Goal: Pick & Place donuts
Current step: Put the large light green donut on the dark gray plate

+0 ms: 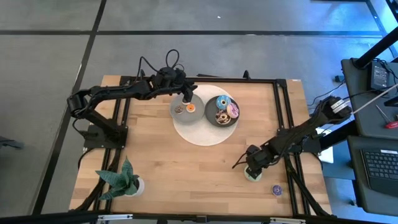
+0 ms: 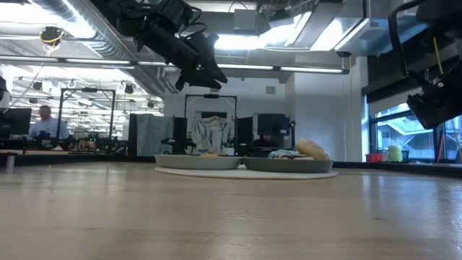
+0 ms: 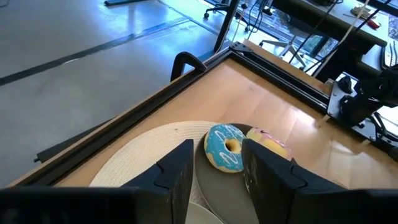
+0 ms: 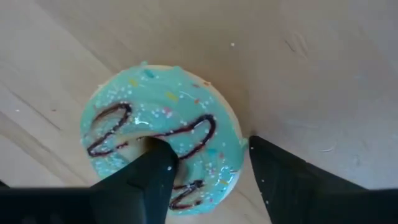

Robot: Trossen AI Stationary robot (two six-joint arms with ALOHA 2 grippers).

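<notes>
A teal donut (image 4: pixel 155 130) with brown drizzle and sprinkles lies flat on the table near its front right (image 1: pixel 252 177). My right gripper (image 4: pixel 208 149) is down on it (image 1: pixel 252 169), shut on its ring. My left gripper (image 3: pixel 217 146) is open and empty, above the far edge of the left dark plate (image 1: pixel 186 107), which holds a brown donut and an orange donut (image 1: pixel 190 107). The right dark plate (image 1: pixel 222 113) holds a blue donut (image 3: pixel 225 147), a pink one (image 3: pixel 268 143) and a brown one. A purple donut (image 1: pixel 276 190) lies alone on the table. My right gripper has the teal donut's ring (image 4: pixel 214 140) between its two fingers. One finger (image 4: pixel 158 171) stands in the hole and the other (image 4: pixel 273 168) is against the outer rim. The fingers come from above, pointing down. The donut lies flat on the table, icing up.
Both plates sit on a round white mat (image 1: pixel 202 134) at the table's far middle. A potted plant (image 1: pixel 121 180) stands at the front left corner. Black rails (image 1: pixel 286 124) run along the table's sides. Bare wood lies between the mat and the front edge.
</notes>
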